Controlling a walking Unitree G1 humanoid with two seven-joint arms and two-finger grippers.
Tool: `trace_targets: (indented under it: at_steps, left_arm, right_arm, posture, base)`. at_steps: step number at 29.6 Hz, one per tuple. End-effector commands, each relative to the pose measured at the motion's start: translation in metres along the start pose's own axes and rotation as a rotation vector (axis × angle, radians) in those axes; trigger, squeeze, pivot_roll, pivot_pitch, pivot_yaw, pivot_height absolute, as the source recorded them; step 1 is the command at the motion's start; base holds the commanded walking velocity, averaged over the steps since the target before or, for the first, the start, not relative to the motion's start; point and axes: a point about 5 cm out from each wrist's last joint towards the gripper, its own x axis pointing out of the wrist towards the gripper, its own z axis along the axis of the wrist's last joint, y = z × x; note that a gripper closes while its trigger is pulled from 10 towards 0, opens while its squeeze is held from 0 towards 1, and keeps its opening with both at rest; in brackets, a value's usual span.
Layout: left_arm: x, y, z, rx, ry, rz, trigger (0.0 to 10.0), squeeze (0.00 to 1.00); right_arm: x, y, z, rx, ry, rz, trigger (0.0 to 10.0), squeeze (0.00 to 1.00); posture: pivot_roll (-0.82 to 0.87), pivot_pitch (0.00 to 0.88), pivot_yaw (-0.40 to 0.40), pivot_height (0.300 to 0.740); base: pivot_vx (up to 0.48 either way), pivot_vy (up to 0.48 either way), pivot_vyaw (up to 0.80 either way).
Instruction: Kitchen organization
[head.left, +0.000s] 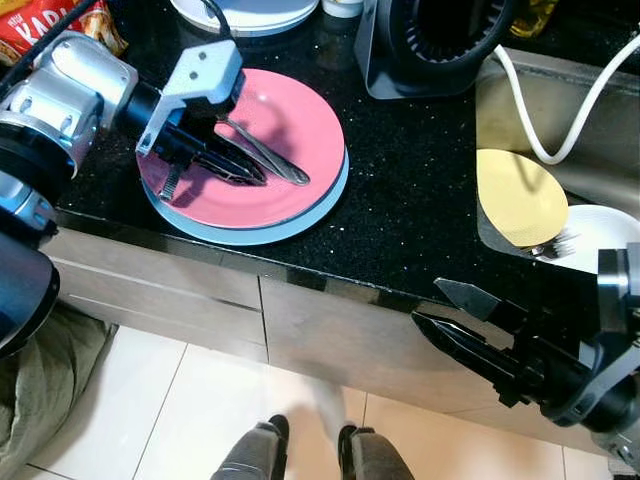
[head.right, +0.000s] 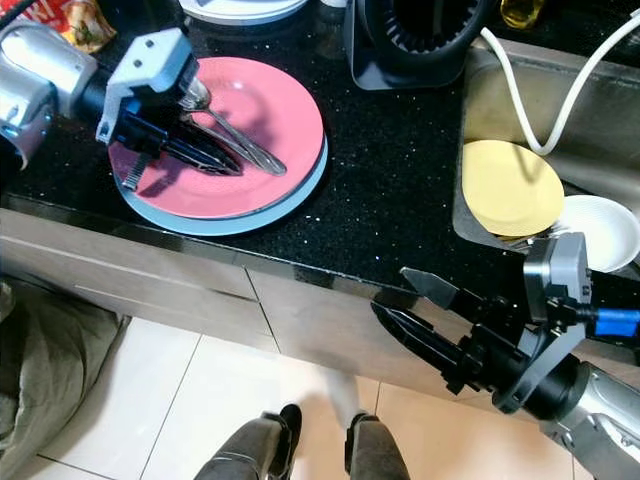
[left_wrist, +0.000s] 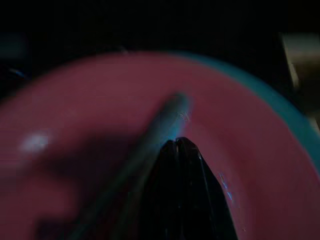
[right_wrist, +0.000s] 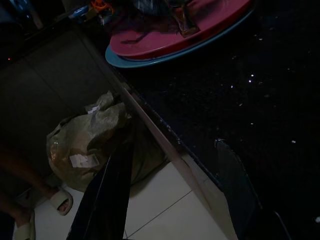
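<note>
Left pincer (head.left: 238, 170) sits low over round pink plate (head.left: 290, 120), stacked on light blue plate (head.left: 300, 222) near front edge of black speckled table (head.left: 410, 210); fingers together beside metal cutlery (head.left: 275, 160), likely going for it; grip unclear. Right pincer (head.right: 415, 305) hangs idle at table edge, fingers apart, out of the way

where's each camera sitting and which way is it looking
Left eye, right eye: on the head, looking down at the black counter; both arms, left hand over the pink plate, right hand at the edge.
Left wrist: along closed fingers onto the pink plate.
Right wrist: along open fingers at counter edge, floor.
All share the pink plate.
</note>
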Motion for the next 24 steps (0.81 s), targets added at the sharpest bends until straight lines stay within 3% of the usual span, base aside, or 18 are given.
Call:
trace_targets:
  at_steps: [1,3,6,10,16,18,24]
  left_arm:
    - [-0.003,0.006,0.018,0.028,-0.093,0.021,0.0,0.0]
    - [-0.01,0.01,0.032,0.038,-0.194,0.055,0.0,0.0]
    - [-0.016,0.011,0.04,0.044,-0.257,0.074,0.0,0.0]
    - [-0.02,0.011,0.041,0.059,-0.278,0.097,0.0,0.0]
    - [-0.032,0.019,0.052,0.06,-0.471,0.241,0.0,0.0]
    - [-0.032,0.02,0.057,0.063,-0.55,0.308,10.0,0.0]
    - [-0.032,0.017,0.077,0.043,-0.707,0.449,10.0,0.0]
  right_arm:
    - [0.0,0.002,-0.001,0.008,0.0,0.005,10.0,0.0]
    - [0.001,0.001,-0.002,0.009,-0.002,0.007,10.0,0.0]
    - [0.002,0.001,-0.002,0.01,-0.005,0.01,10.0,0.0]
    - [0.003,0.0,-0.002,0.01,-0.008,0.013,10.0,0.0]
    - [0.006,0.0,-0.003,0.014,-0.018,0.016,10.0,0.0]
    - [0.009,0.0,-0.004,0.019,-0.027,0.022,10.0,0.0]
    - [0.016,0.001,-0.008,0.033,-0.04,0.05,10.0,0.0]
  posture:
    - [-0.14,0.309,-0.009,0.74]
    - [-0.14,0.306,-0.009,0.74]
    - [-0.13,0.303,-0.009,0.74]
    - [-0.13,0.298,-0.006,0.74]
    - [-0.12,0.294,-0.005,0.74]
    - [-0.12,0.282,-0.007,0.74]
    - [-0.09,0.267,-0.014,0.74]
  base:
    - [0.0,0.0,0.0]
    - [0.0,0.0,0.0]
    - [0.0,0.0,0.0]
    - [0.0,0.0,0.0]
    - [0.0,0.0,0.0]
    - [0.0,0.0,0.0]
    - [0.0,0.0,0.0]
